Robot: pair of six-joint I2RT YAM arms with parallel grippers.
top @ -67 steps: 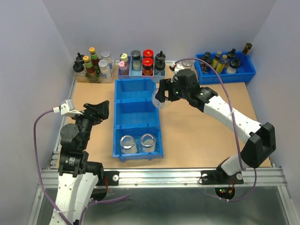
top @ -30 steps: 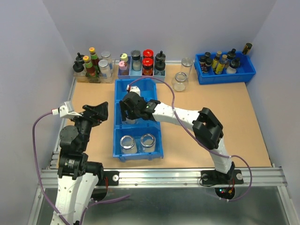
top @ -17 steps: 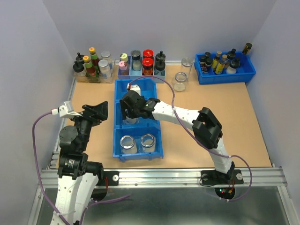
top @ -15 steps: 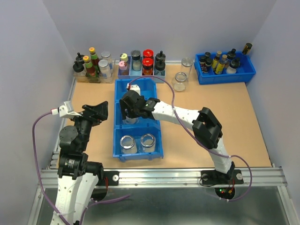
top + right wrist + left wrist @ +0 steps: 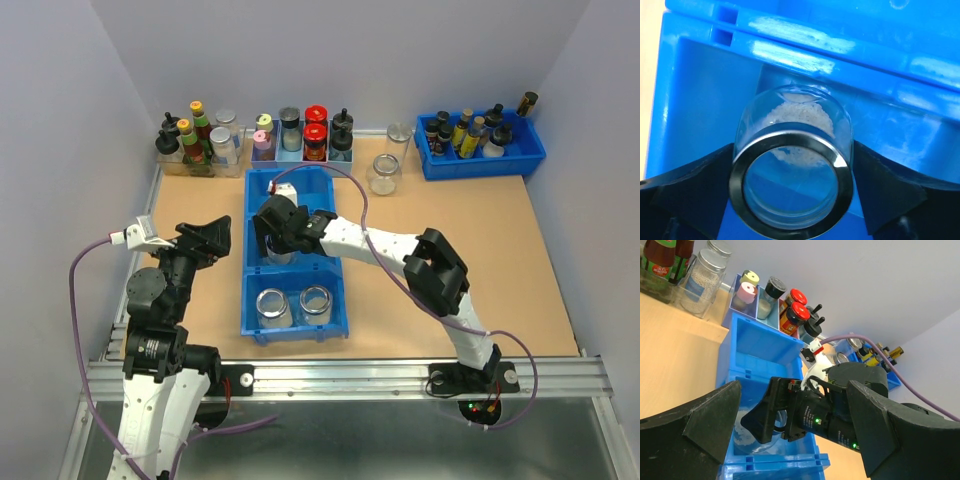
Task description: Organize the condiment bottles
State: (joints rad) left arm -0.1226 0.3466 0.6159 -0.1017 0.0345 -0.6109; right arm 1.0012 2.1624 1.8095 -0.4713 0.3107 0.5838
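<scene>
My right gripper [image 5: 274,238] is down in the middle compartment of the long blue bin [image 5: 296,188], opening around a clear glass jar [image 5: 791,122] with white powder in it. Its fingers [image 5: 700,190] are on both sides of the jar. The left wrist view shows this jar [image 5: 753,442] low in the compartment, under the right gripper [image 5: 771,415]. Two more jars [image 5: 272,308] [image 5: 315,301] stand in the near compartment. An open jar [image 5: 383,173] and a silver-lidded jar [image 5: 398,135] stand on the table to the right of the bin's far end. My left gripper [image 5: 212,236] is open and empty, left of the bin.
Coloured-cap sauce bottles [image 5: 193,140] stand at the back left. A rack of spice jars [image 5: 302,135] stands behind the bin. A blue tray [image 5: 482,160] of small dark bottles sits at the back right. The bin's far compartment holds nothing.
My right arm carried the jar from the bin's back right corner into the middle compartment, and has held almost still there for the last second. The left arm has not moved.
</scene>
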